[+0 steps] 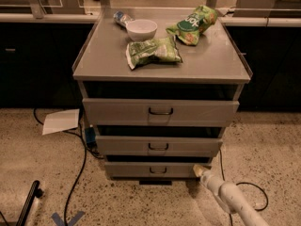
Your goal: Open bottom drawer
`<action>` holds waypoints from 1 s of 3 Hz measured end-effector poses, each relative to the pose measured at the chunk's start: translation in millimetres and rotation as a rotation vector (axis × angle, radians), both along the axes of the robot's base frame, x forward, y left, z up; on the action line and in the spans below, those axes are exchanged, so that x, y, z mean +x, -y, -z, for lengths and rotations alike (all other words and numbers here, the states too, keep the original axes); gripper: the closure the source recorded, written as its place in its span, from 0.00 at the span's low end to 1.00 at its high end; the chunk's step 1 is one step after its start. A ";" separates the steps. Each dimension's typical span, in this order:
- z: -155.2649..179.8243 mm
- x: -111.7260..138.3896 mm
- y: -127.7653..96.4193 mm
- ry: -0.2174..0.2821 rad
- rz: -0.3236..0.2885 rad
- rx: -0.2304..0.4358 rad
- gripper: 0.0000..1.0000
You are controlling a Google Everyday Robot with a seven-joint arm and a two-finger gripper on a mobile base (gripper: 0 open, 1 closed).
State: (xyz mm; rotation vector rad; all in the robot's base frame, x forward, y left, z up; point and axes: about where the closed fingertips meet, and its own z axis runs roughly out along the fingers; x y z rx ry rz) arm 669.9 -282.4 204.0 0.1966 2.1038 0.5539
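The bottom drawer (pixel 136 169) is the lowest grey front of the cabinet, with a small black loop handle (pixel 158 170) at its centre. It looks closed, flush under the middle drawer (pixel 122 145). My gripper (pixel 201 170) comes in from the lower right on a white arm (pixel 230 197). Its pale tip touches or nearly touches the right end of the bottom drawer front, well right of the handle.
The top drawer (pixel 117 111) is widest. On the cabinet top (pixel 103 55) lie a white bowl (pixel 141 29), two green snack bags (pixel 153 52) (pixel 193 24) and a small bottle (pixel 122 18). Black cables (pixel 77 173) and a paper sheet (pixel 61 121) lie on the floor at left.
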 end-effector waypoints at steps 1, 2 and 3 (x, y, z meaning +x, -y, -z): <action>-1.3 4.4 -2.4 0.008 0.001 -0.001 1.00; -3.7 6.5 -3.9 0.014 -0.001 -0.004 1.00; -4.8 7.6 -4.4 0.018 -0.001 -0.006 1.00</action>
